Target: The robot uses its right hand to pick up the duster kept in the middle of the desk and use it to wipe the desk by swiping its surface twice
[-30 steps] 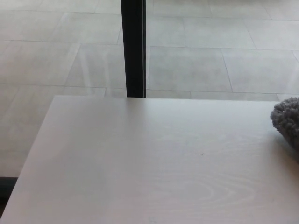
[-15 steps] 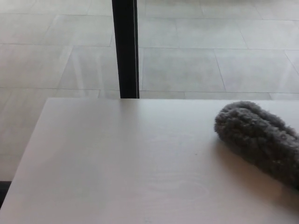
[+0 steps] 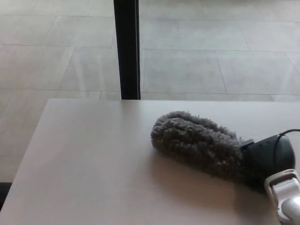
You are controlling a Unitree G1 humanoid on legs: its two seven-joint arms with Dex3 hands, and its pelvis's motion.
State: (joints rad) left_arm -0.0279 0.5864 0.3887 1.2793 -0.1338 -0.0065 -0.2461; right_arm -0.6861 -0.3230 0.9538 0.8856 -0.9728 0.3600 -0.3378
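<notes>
On the pale desk (image 3: 93, 159), the right hand (image 3: 267, 159) grips the duster (image 3: 197, 143), laid flat for wiping.

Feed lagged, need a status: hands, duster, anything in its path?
Right robot hand shut on duster, fluffy head lying on the desk. Left hand not in view. Nothing blocking.

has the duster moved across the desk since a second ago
Yes. The duster has swept toward the robot's left: earlier only its tip showed at the desk's right edge, now it lies nearer the black post, held by the right hand.
</notes>
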